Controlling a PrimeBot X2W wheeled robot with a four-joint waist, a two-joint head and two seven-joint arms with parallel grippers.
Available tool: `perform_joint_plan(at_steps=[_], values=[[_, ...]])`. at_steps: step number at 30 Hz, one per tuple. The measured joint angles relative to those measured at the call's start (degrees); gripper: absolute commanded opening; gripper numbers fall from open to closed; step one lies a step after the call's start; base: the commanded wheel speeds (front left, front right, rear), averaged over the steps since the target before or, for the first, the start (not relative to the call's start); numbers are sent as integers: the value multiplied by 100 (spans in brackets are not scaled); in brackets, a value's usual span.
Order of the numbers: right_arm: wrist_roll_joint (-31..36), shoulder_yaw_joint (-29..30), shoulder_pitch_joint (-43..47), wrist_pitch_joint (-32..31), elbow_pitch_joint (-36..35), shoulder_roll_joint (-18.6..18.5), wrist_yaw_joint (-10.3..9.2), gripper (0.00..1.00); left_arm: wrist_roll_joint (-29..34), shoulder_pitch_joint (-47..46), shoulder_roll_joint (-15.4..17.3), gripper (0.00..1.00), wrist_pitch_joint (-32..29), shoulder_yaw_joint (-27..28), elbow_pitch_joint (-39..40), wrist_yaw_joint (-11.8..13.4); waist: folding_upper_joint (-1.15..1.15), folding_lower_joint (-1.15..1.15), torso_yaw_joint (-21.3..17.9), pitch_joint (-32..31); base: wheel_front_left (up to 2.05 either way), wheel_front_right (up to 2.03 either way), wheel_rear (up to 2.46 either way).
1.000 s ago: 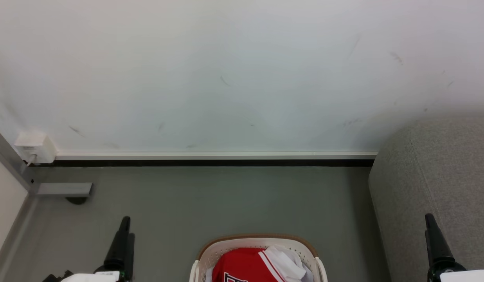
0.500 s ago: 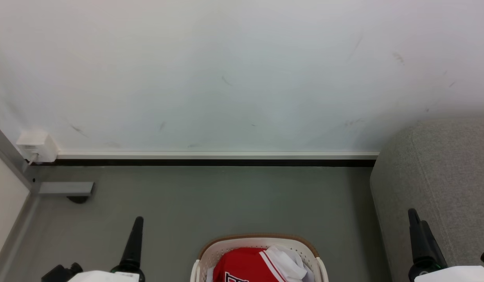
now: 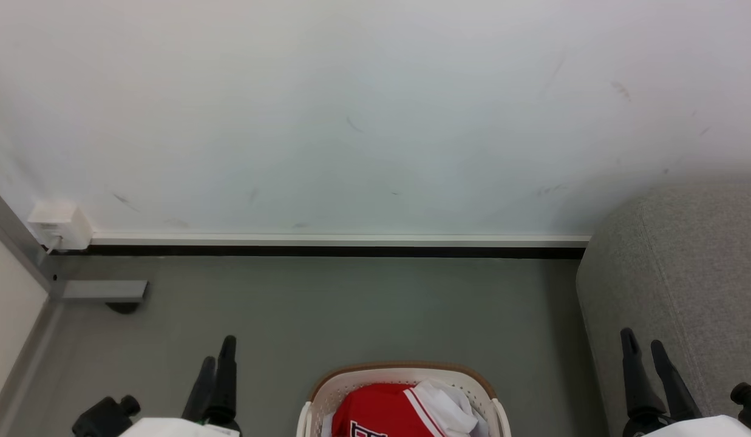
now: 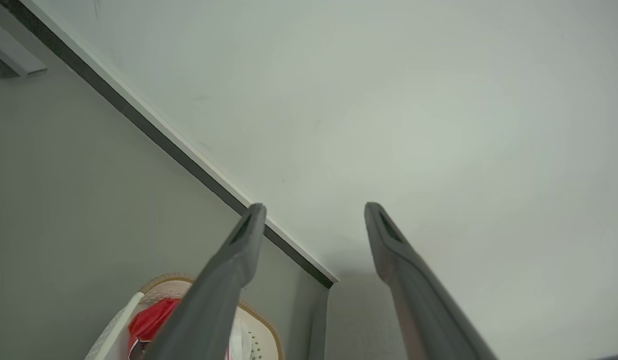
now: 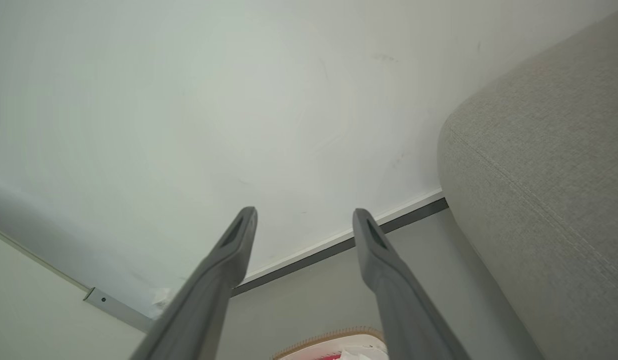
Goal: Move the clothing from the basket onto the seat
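The cream basket (image 3: 339, 388) with its brown rim band sits on the floor at the bottom centre of the head view, cut off by the edge. Red clothing (image 3: 375, 409) with white trim lies inside it, with a white piece beside it. The grey seat (image 3: 685, 267) rises at the right. My left gripper (image 3: 218, 351) stands open, left of the basket, empty. My right gripper (image 3: 641, 345) is open and empty in front of the seat's side. The left wrist view shows the basket (image 4: 259, 320) and clothing (image 4: 151, 320) beyond the open gripper (image 4: 313, 212). The right wrist view has its open gripper (image 5: 304, 217), the seat (image 5: 538, 165) and the basket's rim (image 5: 328, 336).
A white wall (image 3: 351, 109) with a dark baseboard (image 3: 326, 250) closes the far side. A white socket box (image 3: 56, 224) and a grey metal frame foot (image 3: 102, 290) stand at the left. Grey floor (image 3: 351, 309) stretches between the basket and the wall.
Both grippers have moved inward toward the basket and turned, so both fingers of each now show apart. The camera has shifted slightly.
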State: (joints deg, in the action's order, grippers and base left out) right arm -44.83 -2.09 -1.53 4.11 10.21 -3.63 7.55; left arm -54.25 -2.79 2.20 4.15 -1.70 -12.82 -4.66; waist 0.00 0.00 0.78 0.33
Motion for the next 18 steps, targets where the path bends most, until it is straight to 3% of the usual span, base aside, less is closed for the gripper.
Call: perform_joint_plan(at_steps=[18], values=[[1369, -125, 62, 302, -16, -3, 0, 100, 1782, 44, 10, 100, 309, -193, 65, 74, 0, 0, 9, 30, 0, 0, 0]])
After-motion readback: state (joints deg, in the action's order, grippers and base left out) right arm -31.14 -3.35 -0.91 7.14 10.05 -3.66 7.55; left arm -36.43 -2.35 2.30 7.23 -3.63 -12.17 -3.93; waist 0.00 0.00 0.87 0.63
